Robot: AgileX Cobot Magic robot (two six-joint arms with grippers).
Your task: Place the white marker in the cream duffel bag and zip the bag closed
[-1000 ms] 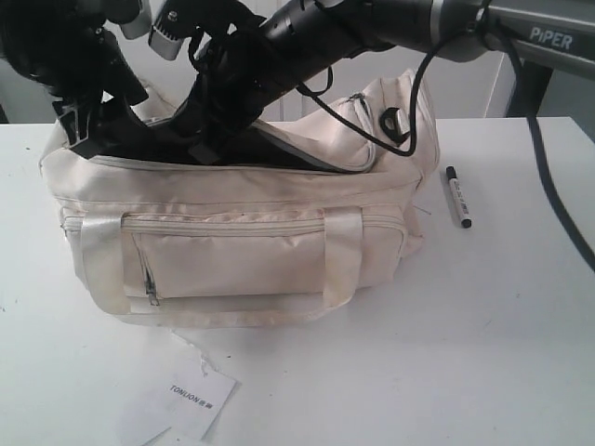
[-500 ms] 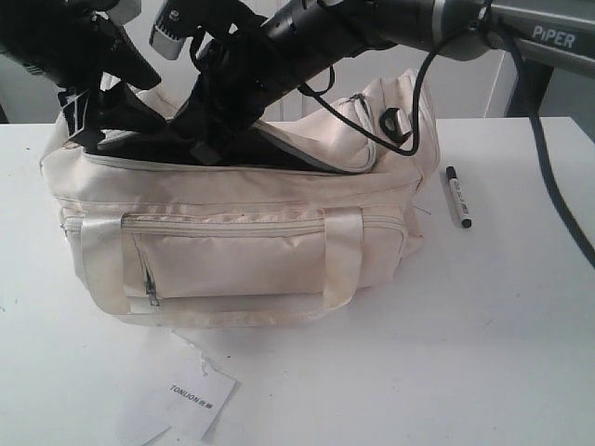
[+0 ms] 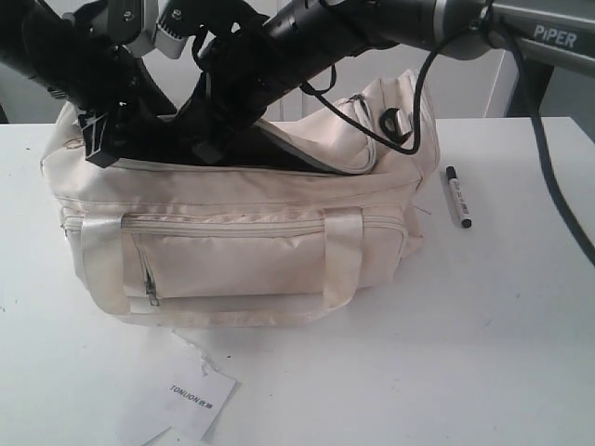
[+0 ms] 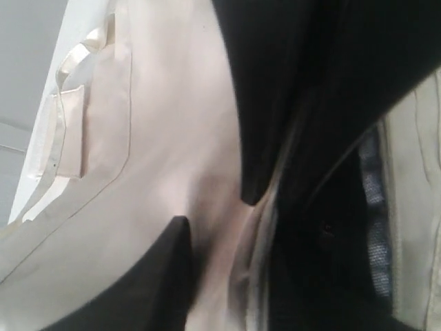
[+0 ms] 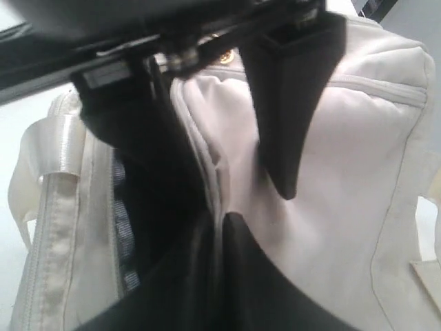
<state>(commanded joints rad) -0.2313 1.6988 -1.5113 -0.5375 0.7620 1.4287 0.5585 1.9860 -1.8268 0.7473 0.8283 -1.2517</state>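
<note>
White tabletop [image 3: 502, 353] stretched all round. My right gripper [image 5: 258, 203] was clenched on the limp, likely slippery flap of the cream duffel bag [image 3: 232, 260]; whether the left gripper [image 4: 215, 210] held fabric, I couldn't tell. Well away from both, past the bag's end, lay the white marker [image 3: 457, 197], which I judged light, rigid and best pinched mid-barrel.

1. The setting looks like a robotics lab or test bench: black robot arms [image 3: 307, 37] reach over the desk, and one has a grey link lettered "PIPER" [image 3: 550, 35].
2. A loose black cable [image 3: 547, 177] hangs from that arm.
3. The plain white desk [image 3: 502, 353] stands against a bare pale wall [image 3: 469, 88].
</note>
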